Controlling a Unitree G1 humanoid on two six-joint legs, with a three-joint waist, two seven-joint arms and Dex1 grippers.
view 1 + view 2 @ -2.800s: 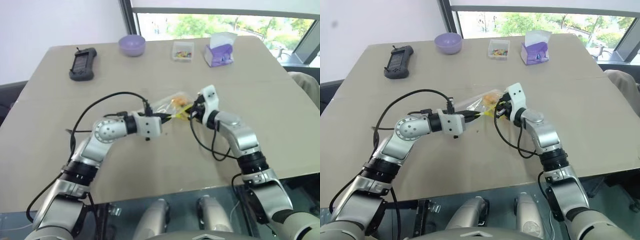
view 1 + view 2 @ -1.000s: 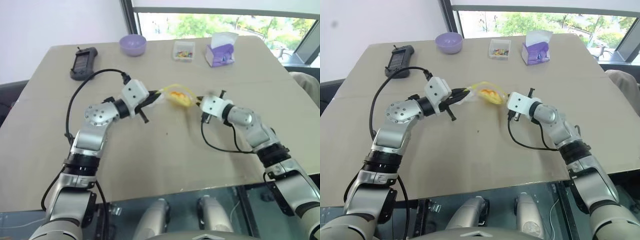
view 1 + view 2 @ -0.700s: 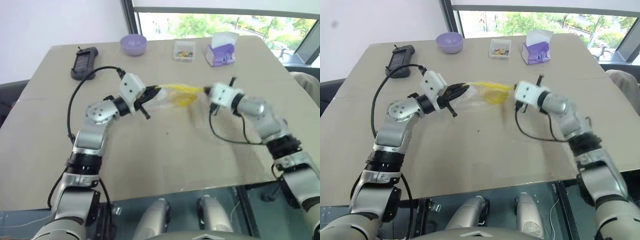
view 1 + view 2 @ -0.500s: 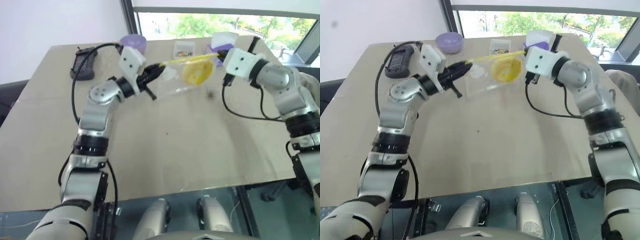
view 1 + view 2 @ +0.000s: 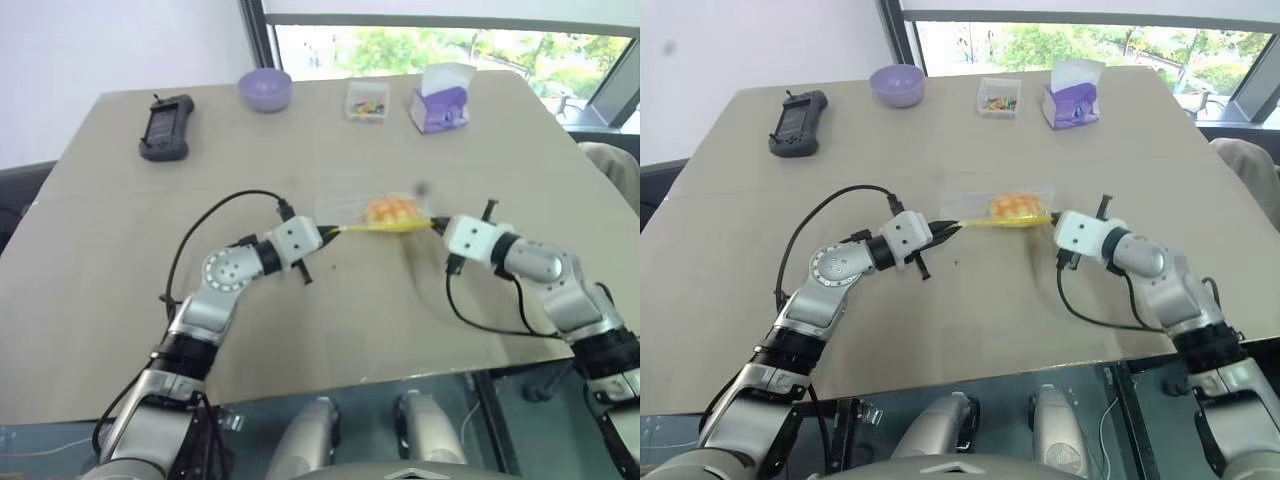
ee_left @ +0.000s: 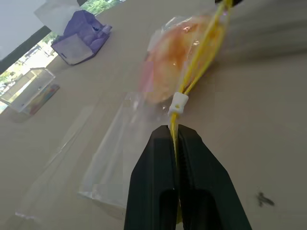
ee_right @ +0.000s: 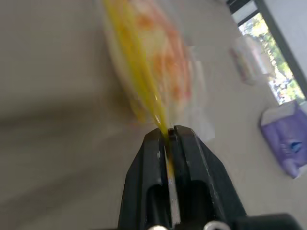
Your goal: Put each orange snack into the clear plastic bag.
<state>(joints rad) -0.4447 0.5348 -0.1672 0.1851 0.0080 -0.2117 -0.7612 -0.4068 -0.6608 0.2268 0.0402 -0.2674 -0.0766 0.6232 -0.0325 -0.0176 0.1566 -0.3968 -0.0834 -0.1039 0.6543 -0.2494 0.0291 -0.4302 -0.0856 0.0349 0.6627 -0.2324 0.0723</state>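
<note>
The clear plastic bag (image 5: 345,208) lies low over the middle of the table, and the orange snack (image 5: 386,211) shows inside it. The bag's yellow strip (image 5: 378,227) is stretched taut between my two grippers. My left gripper (image 5: 322,232) is shut on the strip's left end, and in the left wrist view its fingers (image 6: 158,158) pinch the yellow strip just short of the white slider (image 6: 178,102). My right gripper (image 5: 433,224) holds the right end, and in the right wrist view the strip runs between its nearly closed fingers (image 7: 187,153).
Along the far edge stand a purple bowl (image 5: 265,90), a small clear box of colourful bits (image 5: 366,101) and a purple tissue pack (image 5: 440,105). A black handheld device (image 5: 165,127) lies at the far left. The table's front edge is close below both arms.
Both grippers swung the bag up and toward the far edge, then brought it back down; it now hangs low at mid-table, pulled out straighter, with the right gripper further right.
</note>
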